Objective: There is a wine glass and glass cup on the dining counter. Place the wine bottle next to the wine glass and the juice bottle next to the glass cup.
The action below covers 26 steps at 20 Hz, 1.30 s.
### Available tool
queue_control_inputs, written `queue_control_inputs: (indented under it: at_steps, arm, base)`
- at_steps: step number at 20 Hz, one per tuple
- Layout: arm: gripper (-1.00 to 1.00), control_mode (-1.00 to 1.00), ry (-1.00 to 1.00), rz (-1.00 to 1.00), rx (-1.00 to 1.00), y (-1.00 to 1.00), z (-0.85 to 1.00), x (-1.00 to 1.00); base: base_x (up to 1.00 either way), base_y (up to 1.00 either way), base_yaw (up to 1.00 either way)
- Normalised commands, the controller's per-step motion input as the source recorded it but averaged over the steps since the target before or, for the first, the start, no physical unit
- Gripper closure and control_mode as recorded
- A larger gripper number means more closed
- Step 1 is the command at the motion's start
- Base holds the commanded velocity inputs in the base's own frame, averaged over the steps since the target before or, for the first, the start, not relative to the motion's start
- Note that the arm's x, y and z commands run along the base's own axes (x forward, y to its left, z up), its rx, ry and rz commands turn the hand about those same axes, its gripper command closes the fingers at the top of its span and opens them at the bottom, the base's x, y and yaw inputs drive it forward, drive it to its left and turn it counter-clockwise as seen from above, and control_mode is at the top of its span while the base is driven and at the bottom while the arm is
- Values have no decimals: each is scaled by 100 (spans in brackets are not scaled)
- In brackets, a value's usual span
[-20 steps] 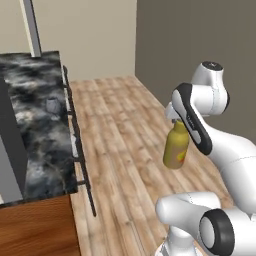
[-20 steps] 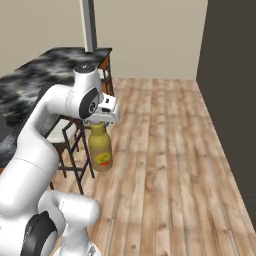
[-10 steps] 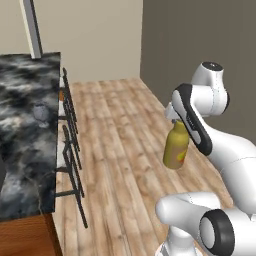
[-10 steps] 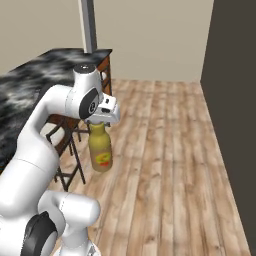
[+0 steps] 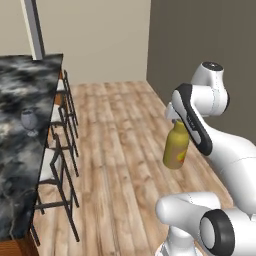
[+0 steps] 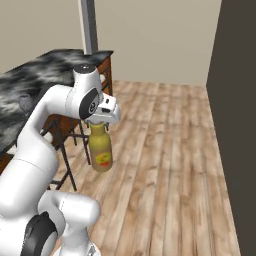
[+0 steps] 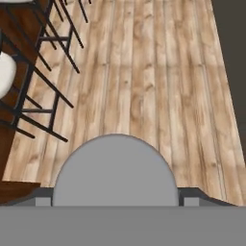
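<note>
A mustard-yellow juice bottle (image 5: 175, 150) hangs upright in mid-air over the wooden floor, well off the dining counter (image 5: 20, 165). My gripper (image 5: 176, 121) is shut on its neck from above. The right base view has the same bottle (image 6: 101, 150) under the gripper (image 6: 98, 123), beside the counter (image 6: 50, 65). Looking down in the hand view, the bottle's wide cap (image 7: 115, 170) lies between my fingers. A small grey wine glass (image 5: 28, 119) stands on the marbled top near its edge, also seen as the wine glass (image 6: 25, 102). The wine bottle and the glass cup are out of view.
Black-framed bar stools (image 5: 55, 150) line the counter's near side, the same stools (image 6: 65, 135) lying close to the bottle on its left. A grey pillar (image 5: 34, 27) rises at the counter's far end. A dark wall (image 6: 235, 100) bounds the right; open wooden floor (image 7: 158, 86) lies between.
The whole picture has shifted: the base has driven on and the counter has slid left in the left base view. The bottle stays held in the same pose.
</note>
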Motion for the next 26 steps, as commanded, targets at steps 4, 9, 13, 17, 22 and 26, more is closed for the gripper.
queue_control_inputs:
  at_steps: [4, 9, 13, 17, 22, 26]
  arm:
    - [100, 100, 0, 0, 0, 0, 0, 0]
    - [100, 100, 0, 0, 0, 0, 0, 0]
    - [100, 100, 0, 0, 0, 0, 0, 0]
    - [100, 100, 0, 0, 0, 0, 0, 0]
    - [100, 100, 0, 0, 0, 0, 0, 0]
    - [100, 100, 0, 0, 0, 0, 0, 0]
  base:
    - [61, -44, 12]
    - [67, -42, 12]
    - [71, -42, 12]
    - [71, -42, 12]
    - [72, -40, 12]
    - [72, -39, 14]
